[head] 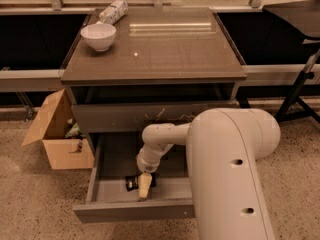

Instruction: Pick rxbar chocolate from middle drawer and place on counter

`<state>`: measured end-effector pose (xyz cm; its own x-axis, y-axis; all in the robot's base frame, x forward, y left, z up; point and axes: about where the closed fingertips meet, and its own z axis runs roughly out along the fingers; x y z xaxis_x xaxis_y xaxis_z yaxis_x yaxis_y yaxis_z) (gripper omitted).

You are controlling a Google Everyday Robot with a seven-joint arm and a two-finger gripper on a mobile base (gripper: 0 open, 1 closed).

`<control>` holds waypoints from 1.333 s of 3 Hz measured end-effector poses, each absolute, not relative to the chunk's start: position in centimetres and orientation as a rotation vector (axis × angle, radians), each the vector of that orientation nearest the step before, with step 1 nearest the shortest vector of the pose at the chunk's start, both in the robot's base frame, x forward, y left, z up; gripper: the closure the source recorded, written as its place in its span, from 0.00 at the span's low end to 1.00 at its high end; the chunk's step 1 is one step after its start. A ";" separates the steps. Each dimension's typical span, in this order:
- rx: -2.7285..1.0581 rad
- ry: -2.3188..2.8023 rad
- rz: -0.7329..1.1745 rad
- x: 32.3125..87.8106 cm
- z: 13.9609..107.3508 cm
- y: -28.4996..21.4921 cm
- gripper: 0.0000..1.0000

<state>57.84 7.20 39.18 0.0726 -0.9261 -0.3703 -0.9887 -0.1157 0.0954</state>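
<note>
The middle drawer is pulled open below the cabinet's scratched drawer front. The rxbar chocolate, a small black bar, lies flat on the drawer floor near the front. My gripper reaches down into the drawer and sits right over the bar's middle, hiding part of it. The counter is the glossy grey-brown top of the cabinet, well above the gripper.
A white bowl and a pale crinkled packet sit at the counter's back left. An open cardboard box stands on the floor left of the cabinet. A dark stand is at the right. My arm's bulky white body covers the drawer's right side.
</note>
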 end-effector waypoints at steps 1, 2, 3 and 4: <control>-2.167 1.962 0.496 57.9 38.9 7.0 0.00; -2.172 1.969 0.477 58.0 38.6 7.2 0.02; -2.172 1.970 0.472 58.1 38.9 7.3 0.25; -2.164 1.963 0.479 58.1 39.6 7.2 0.15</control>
